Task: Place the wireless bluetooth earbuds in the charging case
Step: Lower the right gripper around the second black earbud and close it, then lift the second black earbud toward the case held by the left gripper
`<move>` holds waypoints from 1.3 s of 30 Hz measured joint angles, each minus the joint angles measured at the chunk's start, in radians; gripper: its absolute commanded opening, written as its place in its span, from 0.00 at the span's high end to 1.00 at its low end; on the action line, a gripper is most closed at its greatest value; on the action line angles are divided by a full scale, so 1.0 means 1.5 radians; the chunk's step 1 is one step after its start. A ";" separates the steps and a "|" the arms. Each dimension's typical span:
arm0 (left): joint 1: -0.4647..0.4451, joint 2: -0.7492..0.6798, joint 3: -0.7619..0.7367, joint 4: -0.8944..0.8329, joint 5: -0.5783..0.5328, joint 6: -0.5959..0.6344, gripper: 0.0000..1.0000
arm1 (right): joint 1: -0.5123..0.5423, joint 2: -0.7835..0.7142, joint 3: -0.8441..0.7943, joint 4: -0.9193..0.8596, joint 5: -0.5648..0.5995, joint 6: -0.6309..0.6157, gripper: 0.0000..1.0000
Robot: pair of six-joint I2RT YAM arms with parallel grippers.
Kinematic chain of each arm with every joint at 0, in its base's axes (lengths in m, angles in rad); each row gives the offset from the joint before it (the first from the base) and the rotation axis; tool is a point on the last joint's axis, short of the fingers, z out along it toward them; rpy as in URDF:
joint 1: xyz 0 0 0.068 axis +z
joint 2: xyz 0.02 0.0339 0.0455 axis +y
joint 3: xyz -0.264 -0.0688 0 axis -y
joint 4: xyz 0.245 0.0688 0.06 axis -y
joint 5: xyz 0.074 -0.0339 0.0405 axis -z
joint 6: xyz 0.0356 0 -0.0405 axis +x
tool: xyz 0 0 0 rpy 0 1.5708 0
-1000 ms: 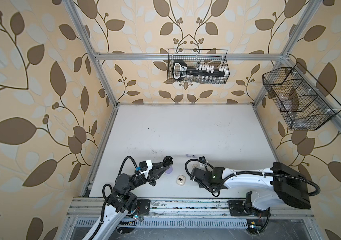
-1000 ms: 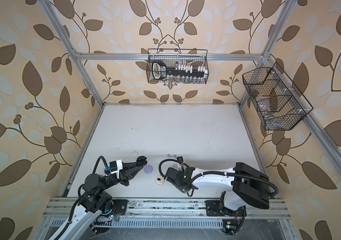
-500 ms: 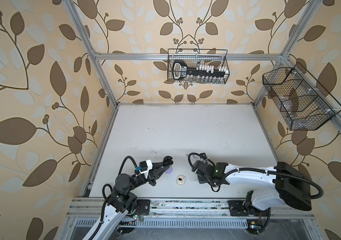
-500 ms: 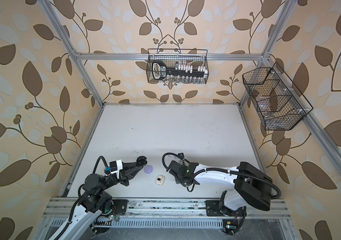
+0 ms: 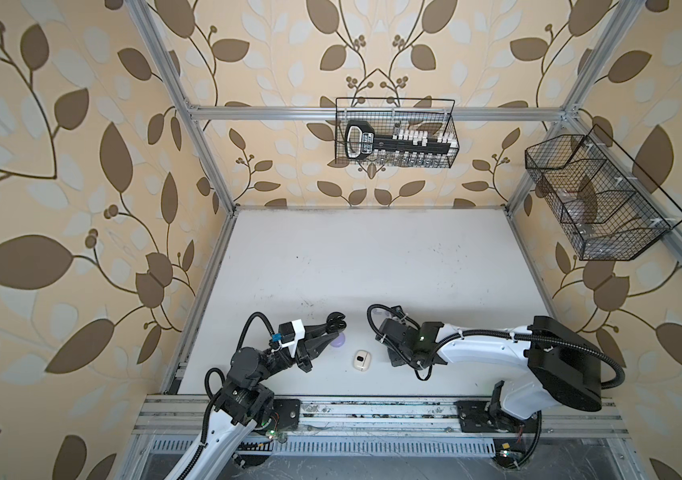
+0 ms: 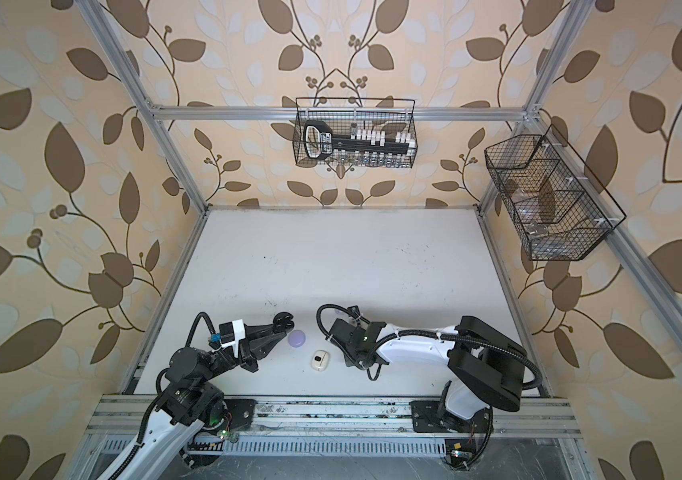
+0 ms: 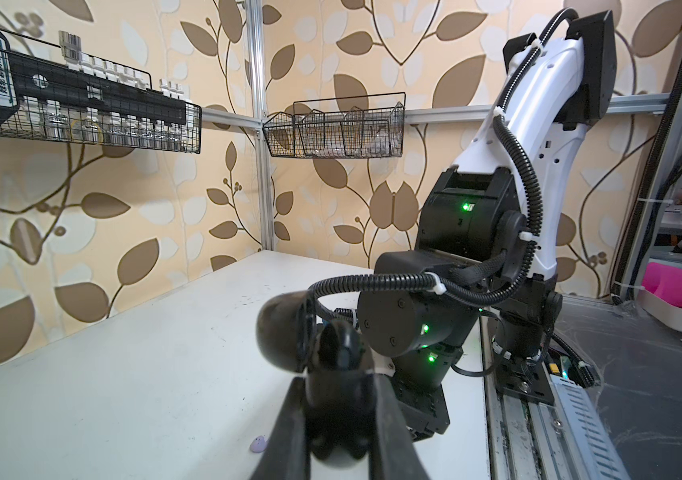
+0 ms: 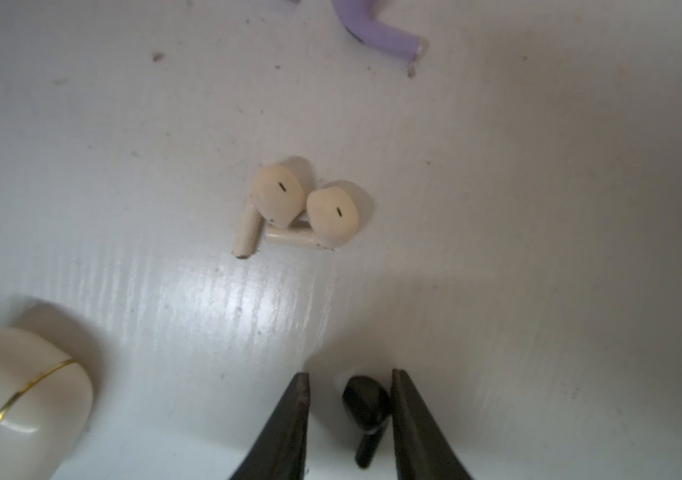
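Right tool (image 8: 350, 376) around black earbud (image 8: 366, 401)

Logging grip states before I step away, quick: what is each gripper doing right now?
Left gripper: closed on a black charging case.
Right gripper: open, jaws either side of the black earbud, not clamped.

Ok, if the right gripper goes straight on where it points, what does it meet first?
Probably the black earbud, which lies between the open jaws of the right gripper; then the table under it, though depth is unclear.
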 measured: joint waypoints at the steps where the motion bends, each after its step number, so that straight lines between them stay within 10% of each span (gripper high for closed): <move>1: 0.000 0.000 0.000 0.000 0.000 0.000 1.00 | 0.000 0.003 0.003 0.002 -0.001 -0.002 0.69; 39: 0.000 0.000 0.000 0.000 0.000 0.000 1.00 | 0.035 -0.017 0.004 -0.010 0.036 0.021 0.85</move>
